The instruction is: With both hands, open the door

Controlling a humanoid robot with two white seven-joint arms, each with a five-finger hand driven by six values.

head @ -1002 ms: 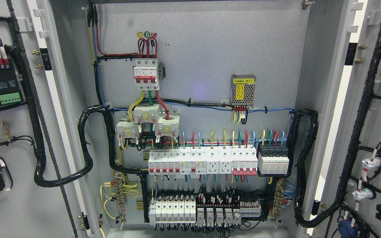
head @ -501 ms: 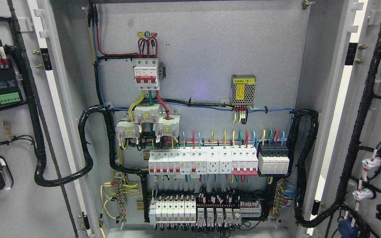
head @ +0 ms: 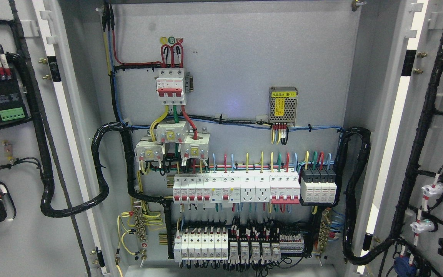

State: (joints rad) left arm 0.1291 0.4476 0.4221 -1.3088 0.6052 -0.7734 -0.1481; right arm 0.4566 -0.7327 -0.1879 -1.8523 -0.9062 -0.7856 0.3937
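Observation:
Both doors of the grey electrical cabinet stand wide open. The left door [head: 14, 246] fills the picture's left edge, its inner face carrying black wiring looms and a black terminal block. At the right edge the right door [head: 442, 154] shows its inner face with cable bundles and white lamp sockets. Between them the cabinet's back panel [head: 237, 69] is fully exposed. Neither of my hands nor any arm shows in the head view.
On the back panel sit a red-and-white main breaker [head: 171, 86], three current transformers [head: 171, 144], a row of small breakers and sockets [head: 254, 188], a mesh-covered power module [head: 283, 110] and lower relays [head: 240, 248]. Thick black cable looms [head: 100, 173] hang along both sides.

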